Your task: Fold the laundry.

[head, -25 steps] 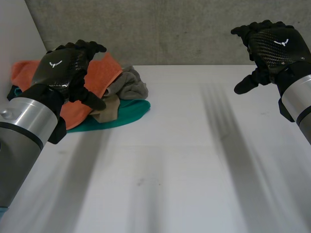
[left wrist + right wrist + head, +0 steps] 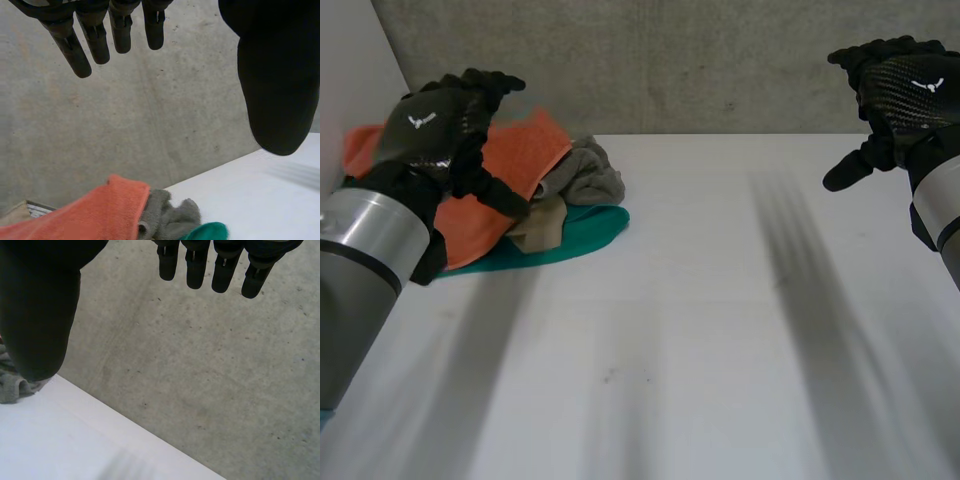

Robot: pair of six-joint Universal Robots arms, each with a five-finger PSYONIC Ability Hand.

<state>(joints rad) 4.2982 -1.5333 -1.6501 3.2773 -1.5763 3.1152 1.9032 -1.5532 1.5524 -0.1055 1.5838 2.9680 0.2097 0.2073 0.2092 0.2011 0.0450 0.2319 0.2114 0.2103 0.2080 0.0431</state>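
White table (image 2: pixel 670 380), near part bare; at its far left corner lies an unfolded heap of laundry: orange towel (image 2: pixel 525 160) on top, grey cloth (image 2: pixel 592 175) beside it, teal cloth (image 2: pixel 582 235) beneath. Left hand (image 2: pixel 430 130) hovers above the heap, fingers straight, spread from the thumb, empty; right hand (image 2: pixel 900 95), likewise spread and empty, is raised well apart at the far right, before the concrete wall (image 2: pixel 670 60). Step judged: picking a first piece; next, lower the left hand, pinch one cloth, draw it onto bare table.

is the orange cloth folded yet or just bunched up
Not folded: the orange cloth lies rumpled in a heap with the grey cloth and the teal cloth.
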